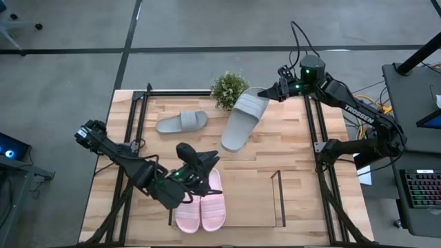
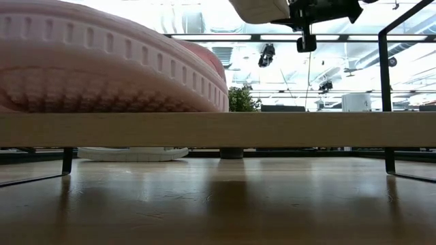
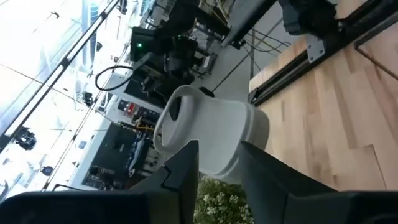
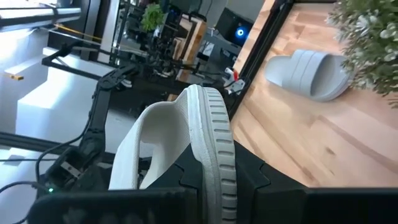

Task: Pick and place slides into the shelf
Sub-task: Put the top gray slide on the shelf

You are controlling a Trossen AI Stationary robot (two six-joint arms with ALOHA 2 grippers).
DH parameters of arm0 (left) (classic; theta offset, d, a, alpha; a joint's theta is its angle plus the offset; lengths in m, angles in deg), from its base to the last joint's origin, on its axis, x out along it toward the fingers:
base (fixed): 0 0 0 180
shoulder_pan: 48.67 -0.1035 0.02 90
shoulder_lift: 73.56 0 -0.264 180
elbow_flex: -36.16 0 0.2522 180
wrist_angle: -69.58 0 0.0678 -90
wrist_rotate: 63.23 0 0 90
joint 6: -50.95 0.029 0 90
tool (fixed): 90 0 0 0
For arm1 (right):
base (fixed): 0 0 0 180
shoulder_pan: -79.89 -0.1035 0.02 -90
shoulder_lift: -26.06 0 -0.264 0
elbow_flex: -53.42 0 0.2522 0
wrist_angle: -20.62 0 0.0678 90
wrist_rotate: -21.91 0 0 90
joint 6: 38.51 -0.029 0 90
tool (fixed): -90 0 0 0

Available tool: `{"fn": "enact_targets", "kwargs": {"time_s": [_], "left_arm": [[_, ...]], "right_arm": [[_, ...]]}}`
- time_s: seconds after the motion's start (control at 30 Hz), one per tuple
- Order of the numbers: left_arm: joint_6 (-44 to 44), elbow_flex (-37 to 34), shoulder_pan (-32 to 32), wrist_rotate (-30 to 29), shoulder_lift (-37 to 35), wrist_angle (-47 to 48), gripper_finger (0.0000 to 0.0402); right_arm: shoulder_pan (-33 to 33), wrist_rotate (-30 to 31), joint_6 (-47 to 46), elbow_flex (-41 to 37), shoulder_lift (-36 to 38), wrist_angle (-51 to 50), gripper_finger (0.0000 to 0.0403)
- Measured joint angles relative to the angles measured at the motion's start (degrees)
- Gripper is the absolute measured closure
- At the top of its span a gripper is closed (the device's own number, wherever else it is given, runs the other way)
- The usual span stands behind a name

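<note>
My right gripper (image 1: 275, 91) is shut on one grey slide (image 1: 243, 118), held up over the table's far side next to a small plant. The second grey slide (image 1: 181, 122) lies flat on its sole on the table, left of it, and shows in the right wrist view too (image 4: 308, 73). The pink pair (image 1: 201, 204) lies side by side in the left part of the shelf (image 1: 278, 200), a low wooden board on black metal legs (image 2: 272, 129). My left gripper (image 1: 205, 162) hovers open high above the pink pair's far ends. My right gripper pinches the grey slide's sole (image 4: 214, 134) between its two fingers, at the end near the strap (image 4: 152, 143). It comes level from the table's right. The slide is lifted clear (image 2: 262, 8), and its free end slants toward the table's near-left side.
A small potted plant (image 1: 229, 88) stands at the far edge, close to the held slide. Black frame rails (image 1: 313, 131) run along the table's left and right sides. The shelf's right part (image 1: 251, 200) shows bare wood.
</note>
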Motion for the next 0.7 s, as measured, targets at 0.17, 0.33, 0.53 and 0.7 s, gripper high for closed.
{"fn": "enact_targets", "kwargs": {"time_s": [0.17,0.33,0.53,0.7], "left_arm": [[0.30,0.77,-0.09,1.13,0.04,-2.27,0.0259],[1.68,0.78,-0.11,-0.52,1.38,-2.31,0.0183],[15.78,0.61,-0.09,-8.18,6.64,-4.91,0.0160],[19.45,1.18,-0.91,-12.89,9.30,-10.33,0.0160]], "right_arm": [[-0.09,-0.96,0.32,0.00,0.00,-0.02,0.0369],[0.09,-0.85,0.65,0.00,0.00,-0.02,0.0369],[0.04,0.22,0.36,0.00,0.00,0.00,0.0369],[0.02,0.31,-0.30,-0.02,0.00,0.00,0.0369]]}}
